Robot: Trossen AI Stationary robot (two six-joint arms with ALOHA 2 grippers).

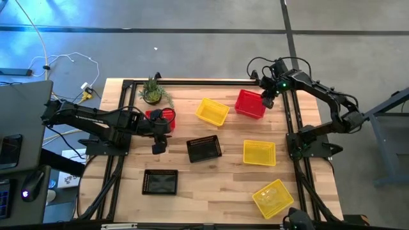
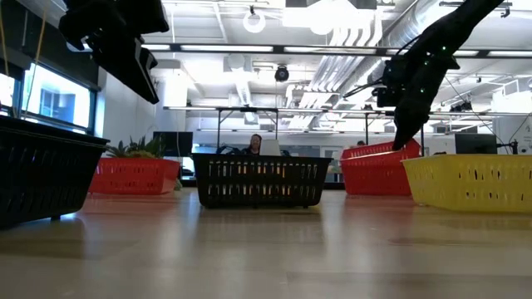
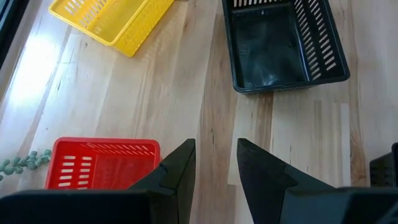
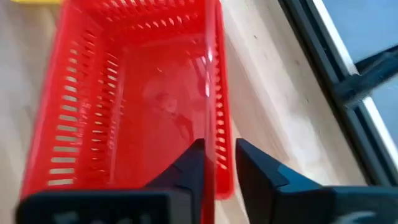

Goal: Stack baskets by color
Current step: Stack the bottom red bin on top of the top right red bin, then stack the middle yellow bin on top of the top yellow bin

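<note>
Across the table (image 1: 223,191) only two red baskets were visibly stacked: three yellow baskets (image 1: 259,153), two black baskets (image 1: 204,149) and another red one lay apart; any third black went unseen. Right gripper (image 4: 217,163) straddled the far red basket's (image 4: 130,93) wall, jaws slightly parted, grip unclear. Left gripper (image 3: 214,163), part open and empty, hovered just beside the other red basket (image 3: 102,163). Red stacking had begun; the rest looked left to do.

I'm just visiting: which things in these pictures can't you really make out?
- High view: the red basket beside the plant is partly covered by the left arm.
- Low view: the near black basket is cut off by the picture's edge.
- Low view: a person is mostly hidden behind the middle black basket.
- High view: nested baskets are too small to tell.
</note>
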